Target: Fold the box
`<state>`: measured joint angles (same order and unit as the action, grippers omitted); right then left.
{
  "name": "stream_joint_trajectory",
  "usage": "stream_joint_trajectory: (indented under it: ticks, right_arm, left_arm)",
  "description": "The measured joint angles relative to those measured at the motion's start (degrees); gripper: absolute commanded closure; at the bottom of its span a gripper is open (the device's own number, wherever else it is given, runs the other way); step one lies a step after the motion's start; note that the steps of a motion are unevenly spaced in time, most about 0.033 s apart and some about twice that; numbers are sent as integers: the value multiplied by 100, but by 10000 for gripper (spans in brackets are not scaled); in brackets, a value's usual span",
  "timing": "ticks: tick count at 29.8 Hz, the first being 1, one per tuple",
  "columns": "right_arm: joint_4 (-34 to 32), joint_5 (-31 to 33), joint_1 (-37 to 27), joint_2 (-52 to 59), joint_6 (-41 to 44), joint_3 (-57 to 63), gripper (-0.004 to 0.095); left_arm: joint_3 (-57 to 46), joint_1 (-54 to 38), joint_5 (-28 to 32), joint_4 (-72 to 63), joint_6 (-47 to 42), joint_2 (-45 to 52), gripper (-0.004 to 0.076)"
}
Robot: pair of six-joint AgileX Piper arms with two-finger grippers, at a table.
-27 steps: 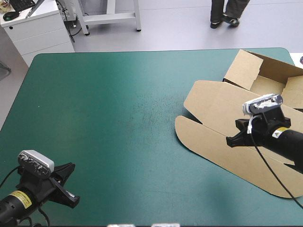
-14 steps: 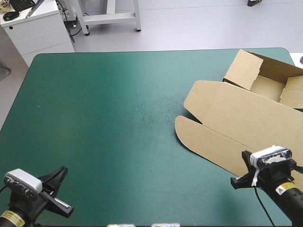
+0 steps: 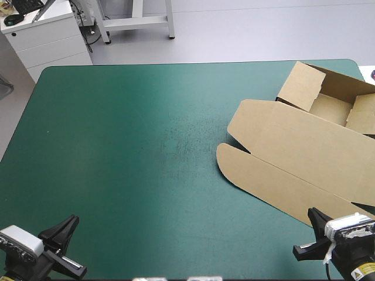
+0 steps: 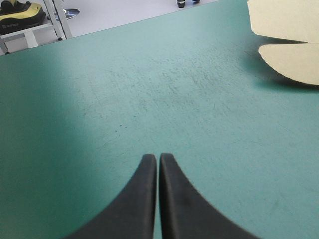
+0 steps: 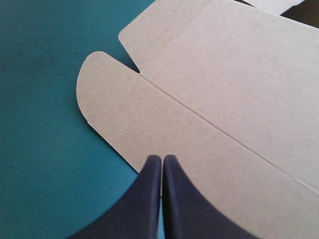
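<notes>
The brown box [image 3: 293, 149] lies at the table's right side, its tray walls raised at the far right corner [image 3: 304, 85] and its lid flat with a rounded flap toward the table's middle. My right gripper [image 3: 310, 225] is at the near right, shut and empty, just off the lid's near edge. The right wrist view has its gripper [image 5: 162, 159] pointing over the lid flap [image 5: 129, 114]. Far from the box, at the near left corner, my left gripper [image 3: 69, 229] is shut and empty. From the left wrist, the gripper [image 4: 158, 158] faces bare cover, the box flap [image 4: 294, 59] far ahead.
The teal-green cover [image 3: 146, 146] stretches bare across the left and middle of the table. A white cabinet [image 3: 47, 35] stands beyond the far left corner.
Both arms have drawn back toward the table's near edge. The right gripper, earlier over the lid, has come off the box to the near right corner.
</notes>
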<state>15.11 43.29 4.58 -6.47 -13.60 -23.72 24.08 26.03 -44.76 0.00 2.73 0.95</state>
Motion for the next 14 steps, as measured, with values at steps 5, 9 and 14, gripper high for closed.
stream_joint_trajectory:
  ticks: [5,9,14]
  right_arm:
    - [-76,73,0,454,191,0,913]
    - [-76,80,0,588,216,0,913]
    - [-90,91,0,610,224,0,913]
  left_arm:
    - [0,0,0,0,-17,-1,727]
    - [0,0,0,0,-17,-1,727]
    - [0,0,0,0,-17,-1,727]
